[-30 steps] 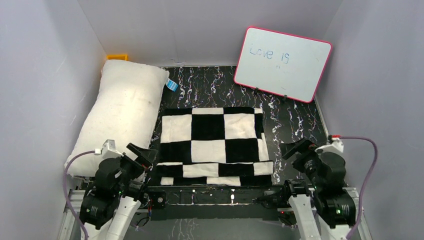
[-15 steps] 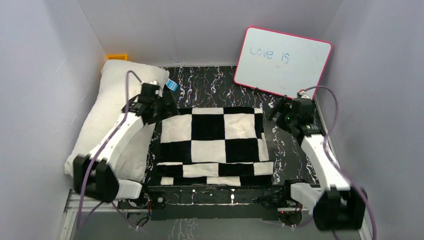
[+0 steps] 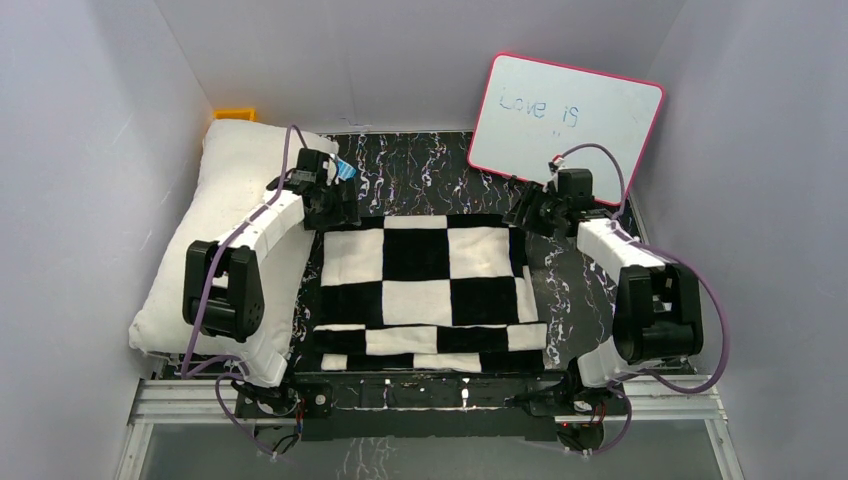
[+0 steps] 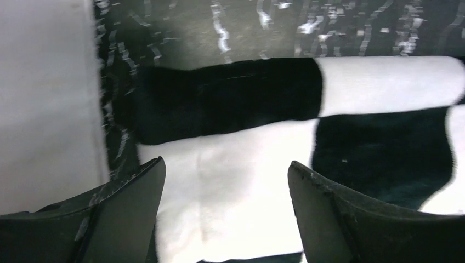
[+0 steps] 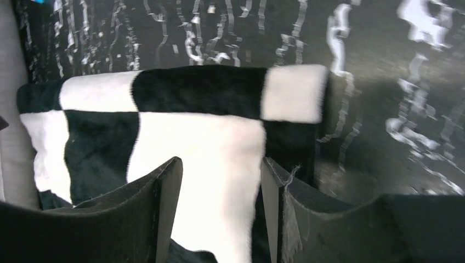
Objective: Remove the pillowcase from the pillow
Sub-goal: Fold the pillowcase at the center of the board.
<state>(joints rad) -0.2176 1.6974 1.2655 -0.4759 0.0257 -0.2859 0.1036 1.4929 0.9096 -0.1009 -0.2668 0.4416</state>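
The black-and-white checkered pillowcase (image 3: 420, 280) lies flat on the middle of the table, its near edge folded over. The plain white pillow (image 3: 240, 180) lies beside it on the left, separate from it. My left gripper (image 3: 335, 212) is at the pillowcase's far left corner. In the left wrist view it (image 4: 226, 164) stands open, with a white square of the pillowcase (image 4: 263, 98) showing in the gap. My right gripper (image 3: 525, 215) is at the far right corner. Its jaws (image 5: 221, 161) are open but narrower, either side of a white patch of the pillowcase (image 5: 197, 87).
A pink-framed whiteboard (image 3: 565, 125) leans at the back right, close behind the right arm. An orange object (image 3: 235, 113) sits behind the pillow, and a small blue tag (image 3: 345, 170) lies by the left wrist. Grey walls close in on both sides of the black marbled table (image 3: 420, 170).
Both arms have swung out from beside their bases to the pillowcase's far corners. Both pairs of jaws have narrowed, the right more. Pillow and pillowcase lie as before.
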